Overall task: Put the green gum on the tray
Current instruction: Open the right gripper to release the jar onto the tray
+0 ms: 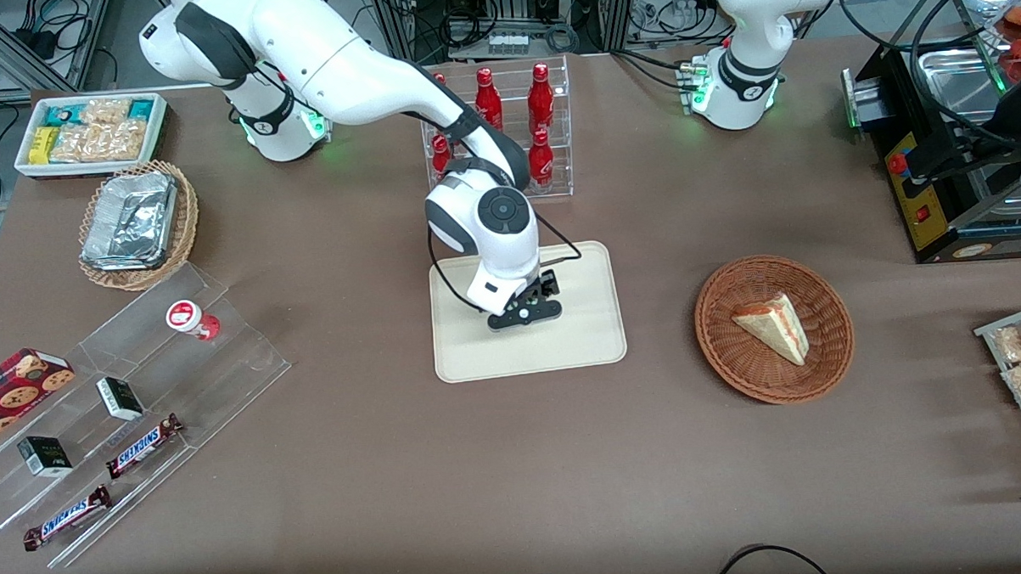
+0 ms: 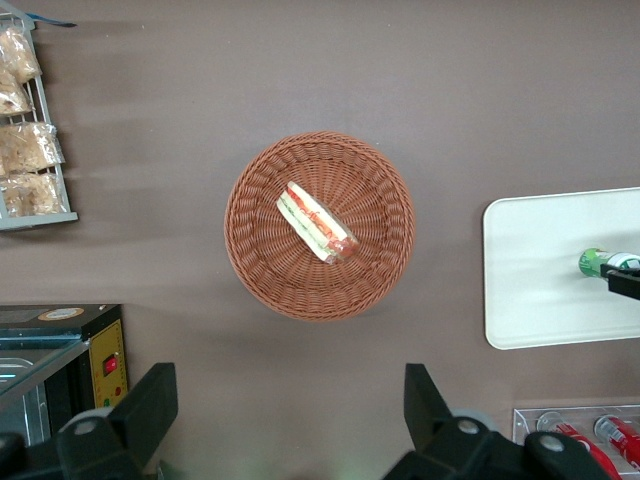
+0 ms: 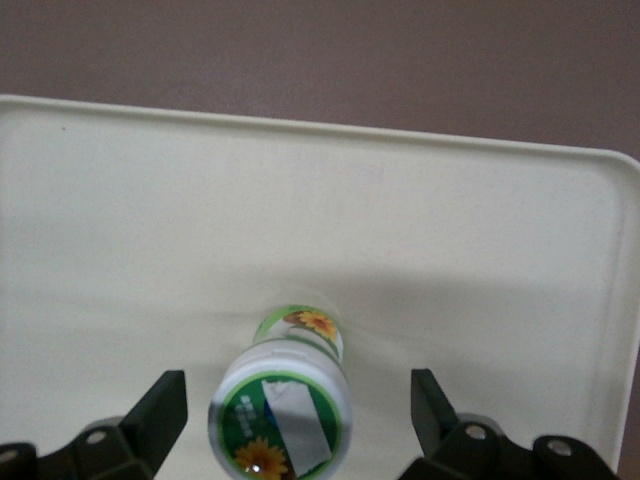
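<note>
claw (image 3: 298, 420): right arm's, low over the middle of the tray, fingers (image 3: 160, 410) spread wide with clear gaps on either side of the bottle, holding nothing. green gum (image 3: 285, 395): small bottle, green body, white lid with a green and orange flower mark, standing on the tray floor between the open fingers and touching neither; it looks roughly upright, possibly leaning a little. judged as set down and released, so the placing appears done and only the lift away remains; a straight rise would suit, since a sideways drift could clip the lid and tip it. tray (image 1: 581, 352): flat cream rectangle, rounded corners, low rim, on the brown table (image 1: 517, 474) near its middle; the bottle sits well inside the rim, which should keep it from rolling off. in the front view the arm's wrist hides the bottle; the parked arm's camera shows its green body (image 2: 597, 262) on the tray. bottle rack (image 1: 505, 126): clear shelves of red bottles, farther from the front camera than the tray. wicker basket (image 1: 725, 347): round, brown, holding a wedge sandwich (image 1: 771, 325), toward the parked arm's end. red gum (image 1: 192, 319): like-sized bottle on the clear stepped stand, toward the working arm's end, untouched.
</note>
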Robot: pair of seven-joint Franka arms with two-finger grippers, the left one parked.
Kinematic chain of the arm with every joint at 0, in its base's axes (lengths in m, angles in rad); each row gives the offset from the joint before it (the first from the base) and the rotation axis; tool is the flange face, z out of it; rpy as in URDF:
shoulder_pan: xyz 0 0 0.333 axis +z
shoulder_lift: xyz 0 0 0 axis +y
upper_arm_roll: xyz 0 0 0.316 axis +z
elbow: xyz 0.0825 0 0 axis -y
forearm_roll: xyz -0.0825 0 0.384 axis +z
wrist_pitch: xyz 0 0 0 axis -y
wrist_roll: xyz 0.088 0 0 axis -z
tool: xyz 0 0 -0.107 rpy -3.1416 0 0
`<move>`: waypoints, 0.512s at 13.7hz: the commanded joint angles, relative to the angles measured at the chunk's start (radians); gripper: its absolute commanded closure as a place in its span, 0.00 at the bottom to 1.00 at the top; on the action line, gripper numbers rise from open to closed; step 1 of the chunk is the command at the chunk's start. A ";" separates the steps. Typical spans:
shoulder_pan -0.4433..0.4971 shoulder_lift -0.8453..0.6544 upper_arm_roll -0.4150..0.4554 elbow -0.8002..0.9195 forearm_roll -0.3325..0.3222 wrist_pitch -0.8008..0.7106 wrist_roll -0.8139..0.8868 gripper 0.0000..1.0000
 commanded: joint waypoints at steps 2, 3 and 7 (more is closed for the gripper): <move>-0.082 -0.163 0.004 -0.070 -0.012 -0.116 0.013 0.01; -0.108 -0.227 0.004 -0.108 -0.010 -0.137 0.013 0.01; -0.211 -0.503 0.005 -0.254 -0.007 -0.277 -0.010 0.01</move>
